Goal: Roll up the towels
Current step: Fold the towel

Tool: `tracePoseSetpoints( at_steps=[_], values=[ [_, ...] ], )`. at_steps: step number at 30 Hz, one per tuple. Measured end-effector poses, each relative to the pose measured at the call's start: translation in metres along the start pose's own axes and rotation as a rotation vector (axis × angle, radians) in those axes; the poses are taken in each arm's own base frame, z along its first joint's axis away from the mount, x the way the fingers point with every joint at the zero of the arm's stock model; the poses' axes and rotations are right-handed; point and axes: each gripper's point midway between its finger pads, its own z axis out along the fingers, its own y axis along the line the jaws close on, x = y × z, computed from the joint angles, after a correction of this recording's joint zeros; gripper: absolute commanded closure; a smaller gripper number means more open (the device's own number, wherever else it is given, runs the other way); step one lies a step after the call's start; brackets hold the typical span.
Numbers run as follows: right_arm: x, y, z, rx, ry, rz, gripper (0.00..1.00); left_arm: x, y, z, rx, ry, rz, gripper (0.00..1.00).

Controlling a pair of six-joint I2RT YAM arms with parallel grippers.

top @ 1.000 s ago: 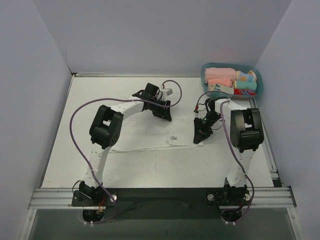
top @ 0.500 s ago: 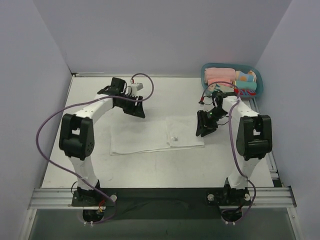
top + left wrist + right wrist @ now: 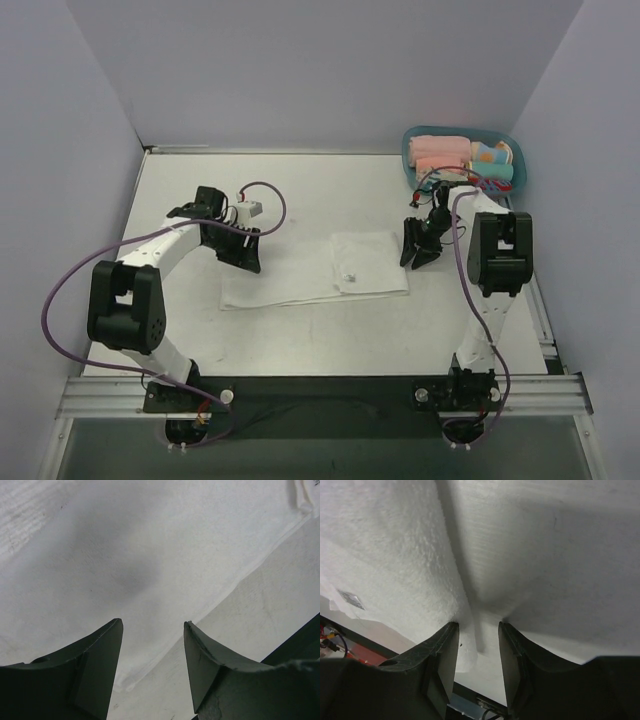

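1. The towel (image 3: 290, 280) lies flat on the bench (image 3: 300, 345), midway between the arms. Its right part looks doubled over, with a small grey tag (image 3: 350, 274) showing there.
2. The left claw (image 3: 243, 256) hangs over the towel's far left corner. Its fingers are spread and nothing is between them.
3. The right claw (image 3: 416, 252) sits low at the towel's right edge. It is partly spread, and a ridge of that edge lies in the gap, seemingly loose rather than pinched.
4. A basket (image 3: 407, 155) at the far right holds coloured rolled cloths (image 3: 440, 152).
5. My judgement is that no roll has begun on this towel. It is laid out, perhaps folded once, and the whole rolling is left to do.
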Motion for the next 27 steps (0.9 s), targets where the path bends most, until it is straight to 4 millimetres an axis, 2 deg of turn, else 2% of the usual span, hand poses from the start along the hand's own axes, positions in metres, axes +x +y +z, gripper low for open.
tracePoseSetpoints(
  at_steps=[2, 7, 10, 12, 13, 14, 15, 19, 22, 27],
  values=[
    [0.003, 0.000, 0.011, -0.023, 0.034, 0.026, 0.62, 0.009, 0.003, 0.002, -0.011, 0.024, -0.007, 0.38],
    [0.000, 0.010, 0.015, -0.092, 0.030, 0.038, 0.62, 0.016, 0.008, 0.003, -0.027, 0.039, -0.015, 0.38],
    [-0.001, 0.017, 0.017, -0.137, 0.033, 0.053, 0.67, 0.016, 0.011, 0.002, -0.034, 0.037, -0.019, 0.38],
    [-0.003, 0.019, 0.019, -0.157, 0.029, 0.057, 0.73, 0.016, 0.012, 0.002, -0.038, 0.036, -0.021, 0.38],
    [-0.003, 0.021, 0.020, -0.168, 0.032, 0.062, 0.79, 0.016, 0.013, 0.002, -0.039, 0.037, -0.022, 0.38],
    [-0.003, 0.022, 0.021, -0.176, 0.034, 0.066, 0.95, 0.016, 0.014, 0.003, -0.041, 0.038, -0.024, 0.38],
    [-0.003, 0.022, 0.022, -0.184, 0.035, 0.066, 1.00, 0.017, 0.015, 0.003, -0.042, 0.041, -0.026, 0.38],
    [-0.002, 0.020, 0.021, -0.210, 0.031, 0.091, 1.00, 0.021, 0.021, 0.008, -0.054, 0.062, -0.040, 0.40],
    [0.002, 0.008, 0.012, -0.193, 0.016, 0.122, 1.00, 0.025, 0.026, 0.013, -0.061, 0.085, -0.048, 0.42],
    [-0.002, -0.007, -0.024, -0.103, -0.060, 0.106, 1.00, 0.030, 0.033, 0.023, -0.066, 0.123, -0.065, 0.44]
  ],
)
